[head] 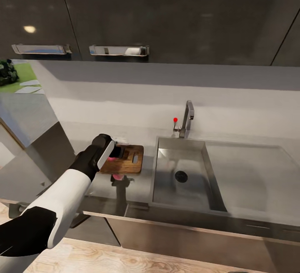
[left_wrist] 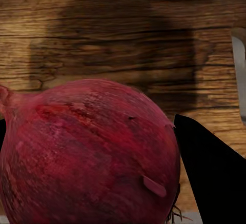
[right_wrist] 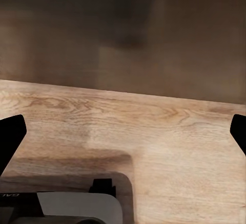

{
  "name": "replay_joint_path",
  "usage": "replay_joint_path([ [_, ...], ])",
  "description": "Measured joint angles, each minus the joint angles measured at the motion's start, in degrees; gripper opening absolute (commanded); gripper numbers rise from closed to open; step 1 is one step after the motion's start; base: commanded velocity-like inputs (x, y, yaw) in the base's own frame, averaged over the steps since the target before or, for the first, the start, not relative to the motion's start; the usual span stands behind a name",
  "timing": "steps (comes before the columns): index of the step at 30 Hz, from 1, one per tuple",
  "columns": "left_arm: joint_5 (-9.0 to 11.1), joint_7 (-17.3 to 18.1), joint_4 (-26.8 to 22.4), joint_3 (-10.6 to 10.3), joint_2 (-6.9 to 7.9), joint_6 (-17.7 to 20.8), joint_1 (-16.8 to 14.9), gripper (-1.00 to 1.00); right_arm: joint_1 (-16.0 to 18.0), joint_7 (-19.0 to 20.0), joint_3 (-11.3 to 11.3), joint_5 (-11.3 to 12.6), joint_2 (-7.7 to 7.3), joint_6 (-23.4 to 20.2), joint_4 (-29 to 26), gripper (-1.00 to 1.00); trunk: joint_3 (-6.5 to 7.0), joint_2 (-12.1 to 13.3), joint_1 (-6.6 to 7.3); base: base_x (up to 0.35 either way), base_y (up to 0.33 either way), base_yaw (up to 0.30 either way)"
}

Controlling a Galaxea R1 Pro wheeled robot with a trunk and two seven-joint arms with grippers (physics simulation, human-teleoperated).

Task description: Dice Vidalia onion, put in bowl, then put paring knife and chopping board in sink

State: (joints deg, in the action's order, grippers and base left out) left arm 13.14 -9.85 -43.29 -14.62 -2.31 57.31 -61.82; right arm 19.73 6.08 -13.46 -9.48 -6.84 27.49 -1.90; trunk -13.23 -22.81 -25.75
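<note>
The left gripper point(left_wrist: 97, 183) is clamped on the onion point(left_wrist: 87, 152) over the board's point(head: 125, 159) near edge; released here, it could roll onto the counter point(head: 137, 187).

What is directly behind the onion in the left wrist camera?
The chopping board lies behind the Vidalia onion, its grain, a dark shadow and its slot showing. The left gripper holds the onion, which hides the board's lower part.
</note>
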Motion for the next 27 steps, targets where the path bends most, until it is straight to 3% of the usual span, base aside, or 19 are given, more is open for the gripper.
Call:
replay_joint_path([
  [27, 0.0, 0.1, 1.2, 0.0, 0.00, -0.1, 0.0, -1.00, 0.0, 0.0, 0.0, 0.0, 0.00, 0.0, 0.0, 1.00, -0.29, 0.0, 0.00, 0.029, 0.000, 0.000],
])
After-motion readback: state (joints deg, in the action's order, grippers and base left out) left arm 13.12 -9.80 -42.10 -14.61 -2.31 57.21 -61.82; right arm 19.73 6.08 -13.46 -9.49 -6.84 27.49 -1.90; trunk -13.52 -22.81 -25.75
